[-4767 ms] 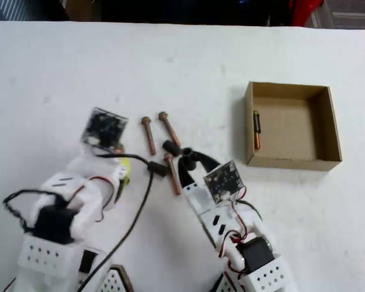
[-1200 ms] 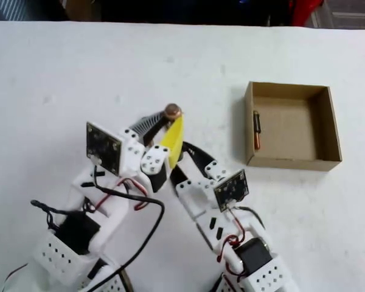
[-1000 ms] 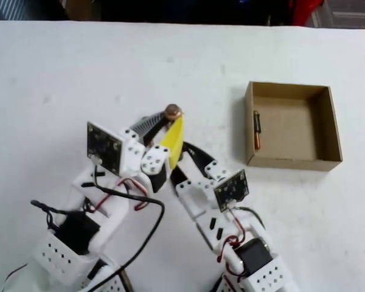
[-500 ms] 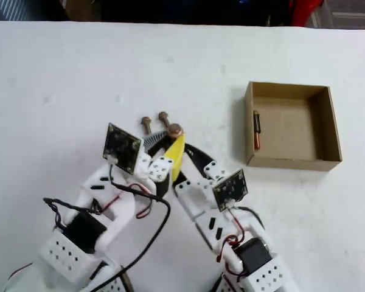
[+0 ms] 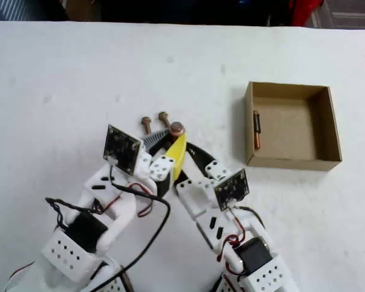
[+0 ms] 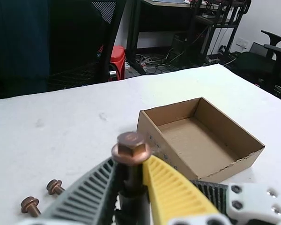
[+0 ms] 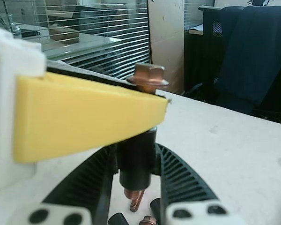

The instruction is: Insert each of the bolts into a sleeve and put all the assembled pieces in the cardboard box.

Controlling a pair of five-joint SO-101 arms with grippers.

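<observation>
Left end effector [image 6: 131, 180] clamped on bolt [image 6: 131, 147] just under head: grey ribbed finger [image 6: 86, 197] one side, yellow finger [image 7: 91, 112] other. Bolt upright, shank run down through black sleeve [image 7: 136, 161], thread tip showing beneath. Right end effector [image 7: 136, 157] closed around sleeve. Yellow finger crosses right wrist view, hiding upper shank. Two loose bolts [image 5: 146, 123] on worktop [image 5: 79, 67] just behind. Cardboard box [image 5: 292, 163] to the side, apart from arms; assembled piece [image 5: 256, 129] lies along its wall. Black cable [image 5: 161, 225] drapes over left arm.
</observation>
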